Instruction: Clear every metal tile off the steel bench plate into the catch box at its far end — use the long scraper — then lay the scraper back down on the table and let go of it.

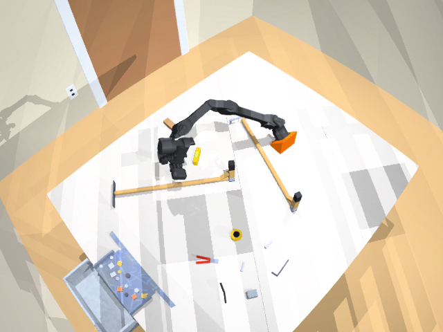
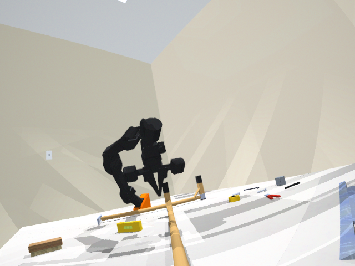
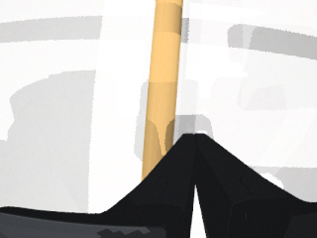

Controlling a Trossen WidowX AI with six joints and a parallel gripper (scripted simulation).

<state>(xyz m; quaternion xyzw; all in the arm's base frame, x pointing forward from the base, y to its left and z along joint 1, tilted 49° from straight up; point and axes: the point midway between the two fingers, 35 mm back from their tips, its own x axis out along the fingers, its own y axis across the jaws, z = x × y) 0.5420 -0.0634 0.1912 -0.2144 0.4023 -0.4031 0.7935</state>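
Note:
A long scraper with a wooden handle [image 1: 172, 185] [image 2: 175, 234] [image 3: 165, 73] lies flat on the white table, its dark blade [image 1: 113, 194] pointing left and its black grip [image 1: 230, 166] to the right. My gripper [image 1: 177, 175] [image 2: 158, 193] [image 3: 193, 143] is shut with nothing between the fingers. It hangs just above the middle of that handle, with the tips slightly to one side of it. The bluish steel bench plate [image 1: 139, 268] [image 2: 346, 206] at the front left carries several small tiles [image 1: 119, 263]. The catch box [image 1: 77, 270] adjoins it.
A second wooden scraper [image 1: 268, 162] [image 2: 160, 206] lies near the orange arm base [image 1: 284, 141] [image 2: 143, 201]. Around are a yellow block [image 1: 196, 155] [image 2: 129, 226], a wood block [image 1: 167, 123] [image 2: 45, 245], a tape roll [image 1: 236, 234], red pliers [image 1: 203, 258] and a grey cube [image 1: 251, 293].

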